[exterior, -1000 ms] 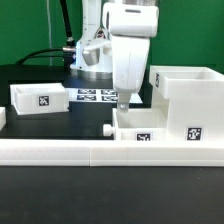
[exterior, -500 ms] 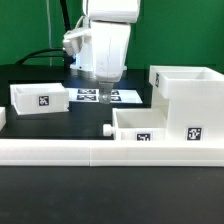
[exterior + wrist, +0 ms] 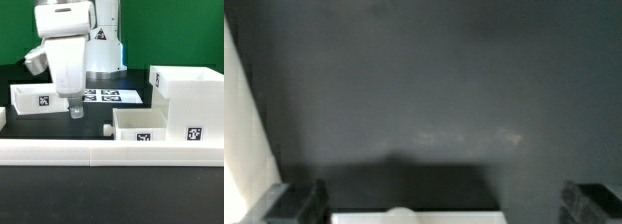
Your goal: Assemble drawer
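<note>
**Drawer, unassembled.** The tall box (image 3: 186,92) stands on the worktop (image 3: 90,118). One knobbed tray (image 3: 150,125) sits just beside the box. The second tray (image 3: 38,98) lies well apart from it, past the marker board (image 3: 105,97).

**End effector** (image 3: 75,110): fingers (image 3: 299,203) apart, holding nothing, hovering over bare table near the second tray's box-facing end.

**Step, by your reading:** reaching for that tray.

**Next:** you lower squarely and close on it.

The exterior camera sits low and close behind the rail (image 3: 110,150). It faces the arm's base (image 3: 105,55) at 12 o'clock, with the gripper (image 3: 75,110) at 10 o'clock. The wrist camera looks steeply down between the fingers (image 3: 295,200), very near. Both see the dark table (image 3: 438,90); the wrist view also catches a knobbed tray (image 3: 399,215) edge.
</note>
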Available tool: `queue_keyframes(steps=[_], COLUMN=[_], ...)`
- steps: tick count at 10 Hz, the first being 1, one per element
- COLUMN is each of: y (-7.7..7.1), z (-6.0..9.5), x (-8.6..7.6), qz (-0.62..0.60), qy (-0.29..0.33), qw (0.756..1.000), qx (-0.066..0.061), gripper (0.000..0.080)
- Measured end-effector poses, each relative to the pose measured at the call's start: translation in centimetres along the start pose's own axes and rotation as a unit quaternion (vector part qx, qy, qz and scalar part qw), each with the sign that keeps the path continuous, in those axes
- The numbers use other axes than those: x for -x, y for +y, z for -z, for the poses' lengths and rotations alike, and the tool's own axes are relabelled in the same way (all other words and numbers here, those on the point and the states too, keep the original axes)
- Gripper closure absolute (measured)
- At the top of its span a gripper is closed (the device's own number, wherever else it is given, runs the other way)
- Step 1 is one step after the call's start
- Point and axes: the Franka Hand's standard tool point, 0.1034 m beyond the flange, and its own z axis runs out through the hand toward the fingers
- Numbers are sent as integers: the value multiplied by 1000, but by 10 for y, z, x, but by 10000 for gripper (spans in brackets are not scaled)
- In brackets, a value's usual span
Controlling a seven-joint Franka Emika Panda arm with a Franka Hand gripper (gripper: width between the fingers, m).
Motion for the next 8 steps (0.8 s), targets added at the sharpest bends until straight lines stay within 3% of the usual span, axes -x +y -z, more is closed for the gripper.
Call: queue_keyframes(steps=[3,7,8], y=[7,16,18], z=[-11,-30,-32], x=[9,-25,-34], qz=[9,3,-6], qy=[57,71,70], qw=[998,997,998], qx=[-2,-8,-4], gripper=[151,151,151])
